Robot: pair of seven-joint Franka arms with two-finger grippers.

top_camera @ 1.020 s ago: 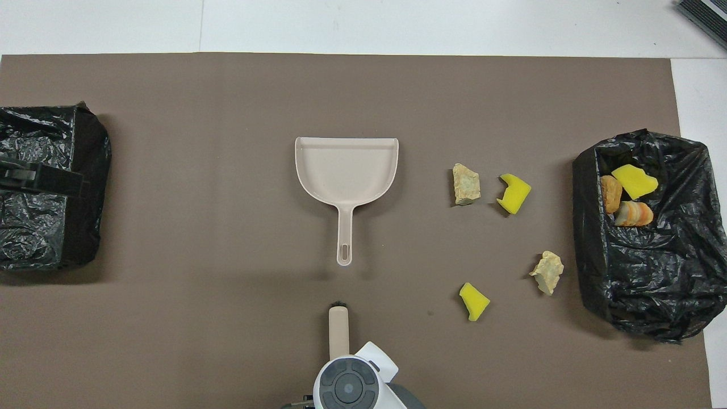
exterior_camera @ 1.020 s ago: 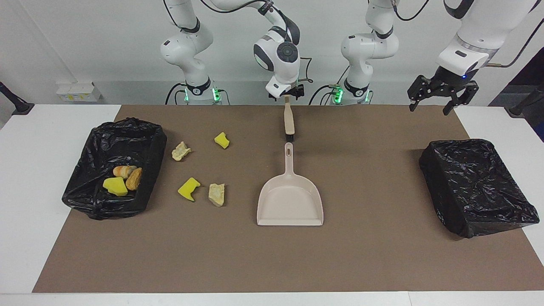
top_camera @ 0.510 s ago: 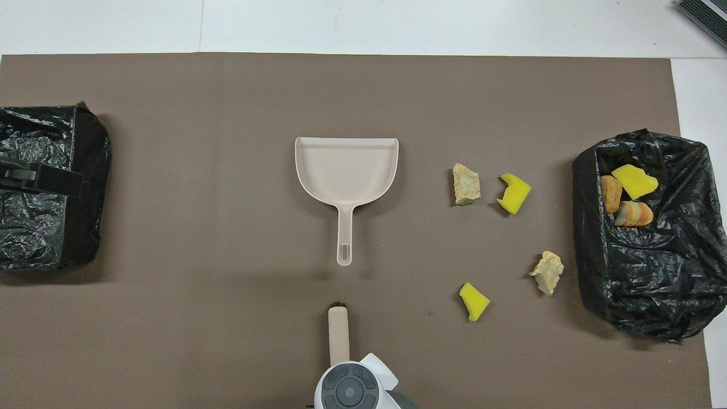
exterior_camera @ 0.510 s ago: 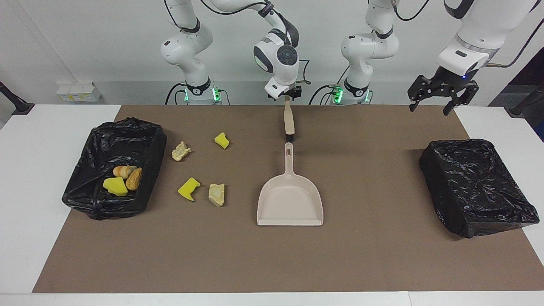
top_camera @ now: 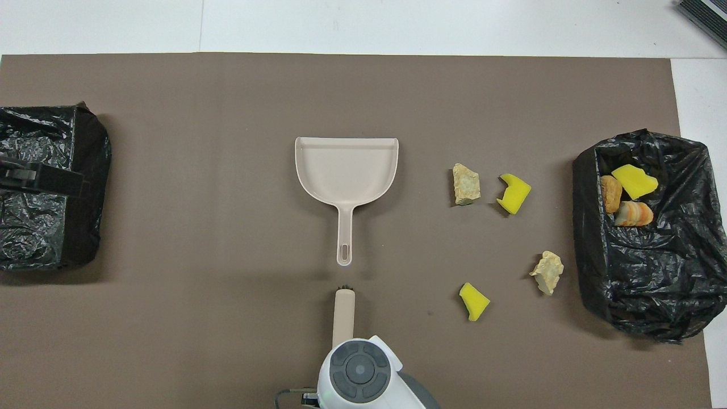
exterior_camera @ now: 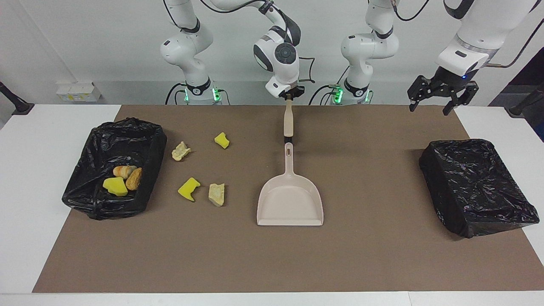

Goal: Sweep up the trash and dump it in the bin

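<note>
My right gripper point(exterior_camera: 290, 96) is pinched on the brush point(exterior_camera: 288, 121) handle; my own wrist hides the grasp in the overhead view. Bristle end sits just short of the dustpan point(exterior_camera: 290, 199) handle. Going left to right across the facing view: open bin point(exterior_camera: 114, 168) at the right arm's end, with three trash pieces point(exterior_camera: 122, 178) inside; four more scraps point(exterior_camera: 199, 168) on the mat point(exterior_camera: 272, 259) between bin and dustpan. Second bin point(exterior_camera: 476, 185) at the left arm's end, interior not visible. My left gripper point(exterior_camera: 442, 100) waits, spread, over the second bin. No legible writing.
</note>
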